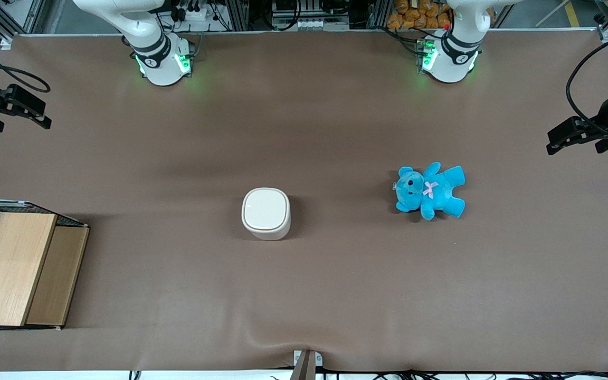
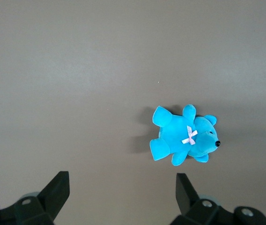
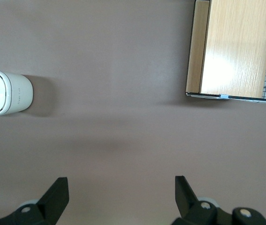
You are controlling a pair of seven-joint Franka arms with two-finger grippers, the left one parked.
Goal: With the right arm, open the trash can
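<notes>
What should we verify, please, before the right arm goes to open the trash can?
1. Trash can upright on the table: ok.
2. Lid shut, so opening is not yet done: ok.
3. Gripper open, empty, high over the table toward the working arm's end: ok.
4. Path to the can free; box and teddy lie well apart from it: ok.
5. Where the lid hinges or catches: cannot tell.

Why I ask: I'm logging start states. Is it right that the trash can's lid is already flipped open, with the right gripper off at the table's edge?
Not quite: the front view shows the trash can lid shut flat. The right gripper is open at the table's edge.
</notes>
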